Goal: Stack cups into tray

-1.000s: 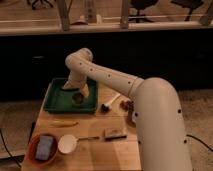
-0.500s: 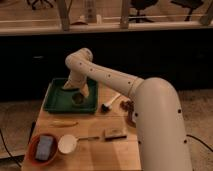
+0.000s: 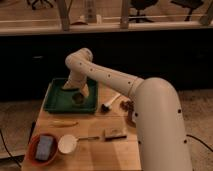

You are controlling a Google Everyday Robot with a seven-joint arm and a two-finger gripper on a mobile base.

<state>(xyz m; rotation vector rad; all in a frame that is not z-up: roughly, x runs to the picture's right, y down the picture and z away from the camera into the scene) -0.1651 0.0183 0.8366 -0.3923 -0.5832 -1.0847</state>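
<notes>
We see a smooth, cream-white arm [image 3: 107, 75] of rounded tubular segments reaching from the bulky body at the right across to the far left of the bench [image 3: 95, 150]. Its claw [image 3: 78, 96] hangs low over the tray [image 3: 57, 102], a shallow rectangular green plastic tray with a raised rim at the bench's far left corner. Right at the claw there is a small dark round shape inside the tray; we cannot tell whether it is the cup, but the claw is apart and gripping nothing.

The bench is pale wood with a matte top, standing on a speckled grey floor. Behind it runs a dark wall or counter front, and above that a lit area with chair legs and pale posts.

On the bench's near left corner sits a round brown bowl [image 3: 35, 150] holding a grey-blue pad [image 3: 44, 147]. Just right of it is a small white round dish [image 3: 67, 144]. A yellowish stick-like object [image 3: 62, 123] lies between the bowl and the tray. A small brownish block [image 3: 115, 133] rests near the arm's body, and a brush-like tool [image 3: 110, 102] with a pale handle lies just right of the tray.
</notes>
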